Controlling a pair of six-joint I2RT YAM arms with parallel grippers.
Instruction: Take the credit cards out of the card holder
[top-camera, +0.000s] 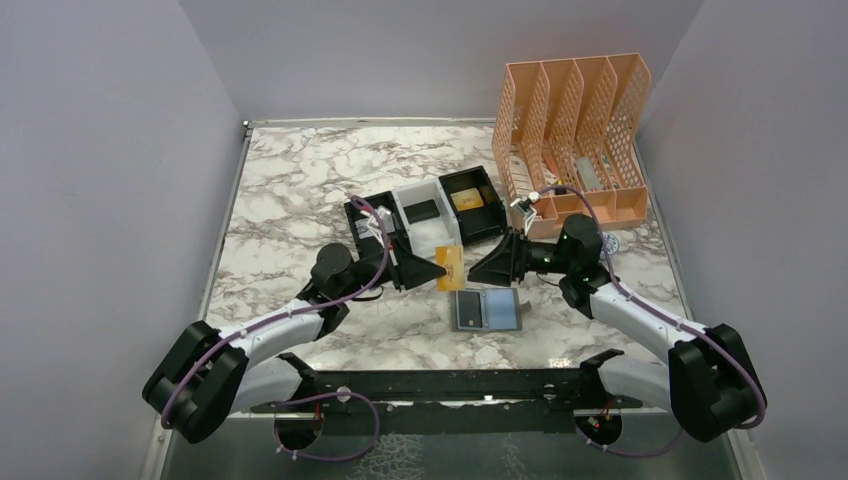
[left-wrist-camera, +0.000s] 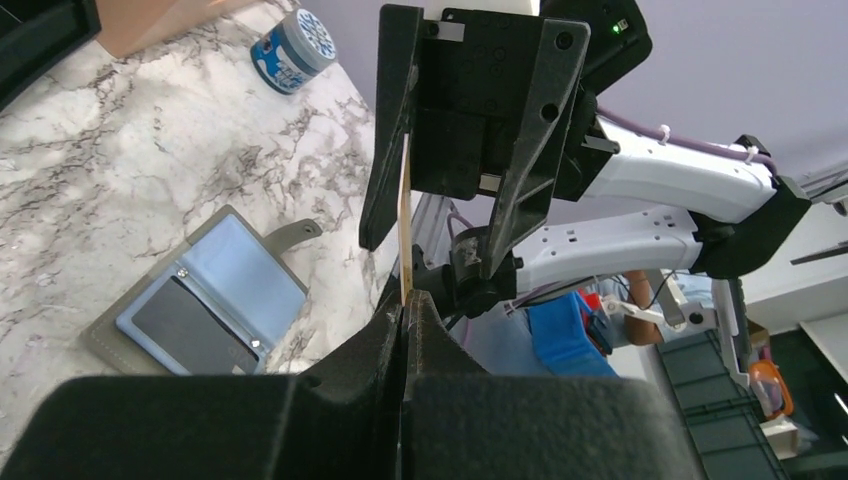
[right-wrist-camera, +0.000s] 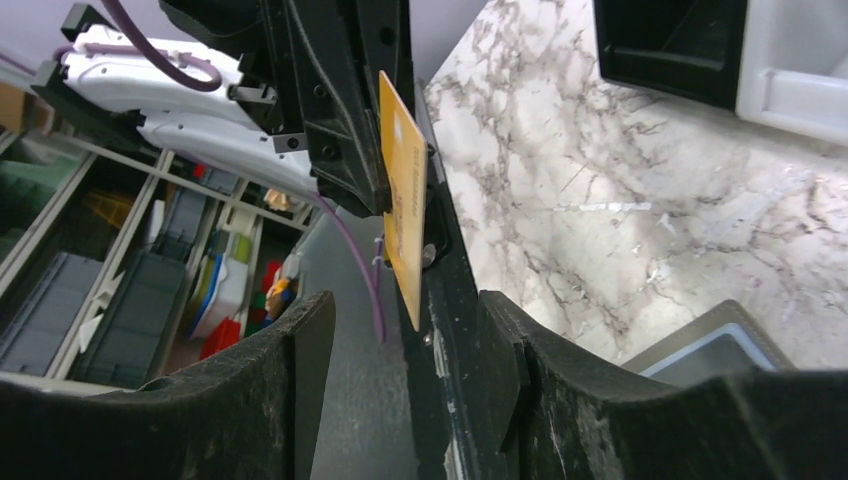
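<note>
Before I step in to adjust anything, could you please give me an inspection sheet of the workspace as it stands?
Surface: marble-patterned table, nothing spilled that shows.
Job's things: card holder lies open and flat near the arms; gold credit card is out of it, held flat above the table. A dark card remains inside.
Clutter: black-and-white tray and peach file rack at the back; small blue-and-white tub near the rack.
Grippers: left gripper shut on the credit card; right gripper open, facing the card.
Cables: purple cables along both arms, clear of the card.
Surroundings: plain pale walls on three sides.
</note>
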